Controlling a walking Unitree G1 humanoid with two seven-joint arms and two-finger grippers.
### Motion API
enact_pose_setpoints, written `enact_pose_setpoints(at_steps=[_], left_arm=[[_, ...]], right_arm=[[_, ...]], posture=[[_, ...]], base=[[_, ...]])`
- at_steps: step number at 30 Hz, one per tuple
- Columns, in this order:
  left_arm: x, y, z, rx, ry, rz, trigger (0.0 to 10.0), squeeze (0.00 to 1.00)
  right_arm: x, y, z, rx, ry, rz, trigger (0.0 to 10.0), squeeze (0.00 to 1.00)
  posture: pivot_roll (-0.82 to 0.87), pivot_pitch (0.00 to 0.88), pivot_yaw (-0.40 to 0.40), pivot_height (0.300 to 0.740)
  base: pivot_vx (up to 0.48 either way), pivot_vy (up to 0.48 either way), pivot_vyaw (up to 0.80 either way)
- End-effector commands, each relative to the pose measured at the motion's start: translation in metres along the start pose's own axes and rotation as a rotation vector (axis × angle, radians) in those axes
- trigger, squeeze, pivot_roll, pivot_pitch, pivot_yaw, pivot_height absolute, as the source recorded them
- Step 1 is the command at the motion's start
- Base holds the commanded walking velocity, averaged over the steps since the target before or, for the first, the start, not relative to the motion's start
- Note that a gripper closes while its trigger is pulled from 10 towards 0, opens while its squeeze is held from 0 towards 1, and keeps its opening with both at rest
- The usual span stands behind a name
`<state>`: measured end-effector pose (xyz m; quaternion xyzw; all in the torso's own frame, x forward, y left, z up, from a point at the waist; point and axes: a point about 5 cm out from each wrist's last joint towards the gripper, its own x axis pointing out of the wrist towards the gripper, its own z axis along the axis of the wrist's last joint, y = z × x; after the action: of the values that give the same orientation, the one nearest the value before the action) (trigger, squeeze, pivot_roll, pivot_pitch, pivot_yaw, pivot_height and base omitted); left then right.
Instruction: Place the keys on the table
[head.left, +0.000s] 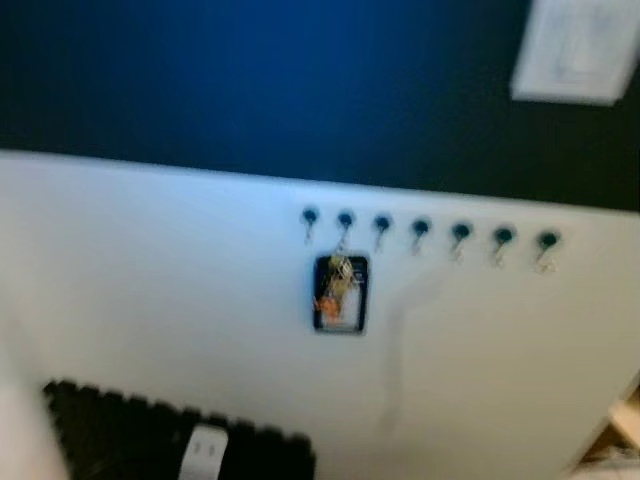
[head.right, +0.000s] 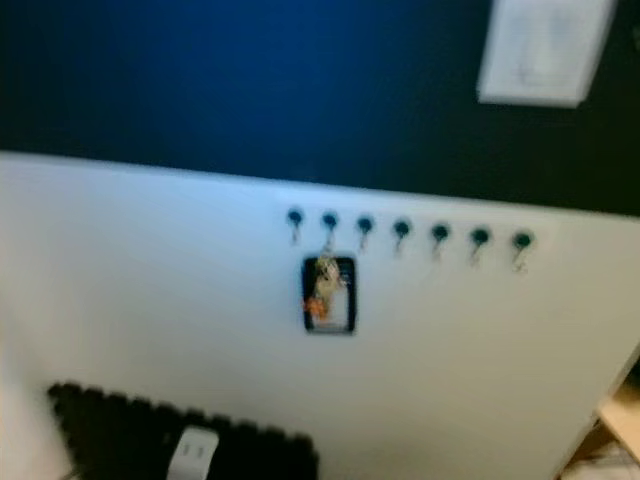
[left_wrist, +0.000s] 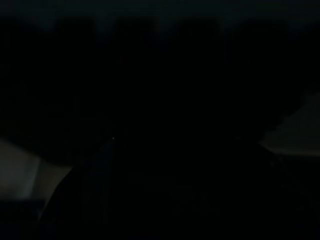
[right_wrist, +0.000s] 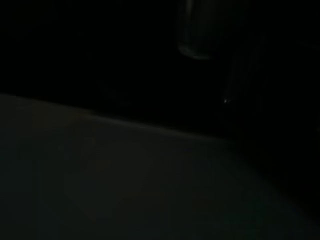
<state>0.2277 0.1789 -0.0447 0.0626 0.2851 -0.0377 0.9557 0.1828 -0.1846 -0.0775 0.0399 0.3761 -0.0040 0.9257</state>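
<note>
— What do you see from the head cameras?

— A blurred wall, dark blue above and white below. On the white part (head.left: 150, 260) runs a row of seven dark hooks (head.left: 421, 229). The keys (head.left: 340, 285) hang from the second hook from the left, a small bunch with an orange bit, lying against a dark-framed card or tag (head.left: 341, 294). Any writing on it is too smeared to read.

— Anything else there?

— A pale plate (head.left: 575, 50) high on the blue wall at the right, maybe a switch. Low on the left stands a black ribbed thing (head.left: 150, 435) with the white tip of my left gripper in front of it. A bit of light wood (head.left: 625, 420) sits at the lower right edge.

— And the left wrist camera?

— Nearly black. Just two dim pale patches at the sides. I cannot tell how that gripper's fingers stand, or the arm's pose.

— The right wrist?

— Also very dark. A faint grey surface (right_wrist: 125, 175) fills the lower half. Whether those fingers are spread or pressed together, I cannot tell.
</note>
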Motion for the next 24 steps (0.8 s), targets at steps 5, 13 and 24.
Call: enact_pose_setpoints(at_steps=[5, 13, 24], left_arm=[[-0.001, 0.005, -0.001, 0.013, -0.002, 0.009, 10.0, 0.00], [0.000, 0.005, 0.004, 0.015, -0.025, -0.006, 10.0, 0.00], [-0.003, -0.003, -0.004, 0.029, 0.000, -0.035, 10.0, 0.00]], right_arm=[[-0.004, -0.002, -0.011, 0.009, 0.034, -0.009, 10.0, 0.00], [-0.005, 0.000, -0.014, 0.019, 0.031, -0.009, 10.0, 0.00], [-0.004, -0.001, -0.009, 0.015, 0.010, -0.009, 10.0, 0.00]], posture=[[0.07, 0.000, -0.005, 0.740], [0.06, 0.000, 0.001, 0.740], [0.06, 0.005, -0.003, 0.740]], base=[[0.000, 0.000, 0.00], [0.000, 0.000, 0.00], [0.000, -0.262, 0.00]])
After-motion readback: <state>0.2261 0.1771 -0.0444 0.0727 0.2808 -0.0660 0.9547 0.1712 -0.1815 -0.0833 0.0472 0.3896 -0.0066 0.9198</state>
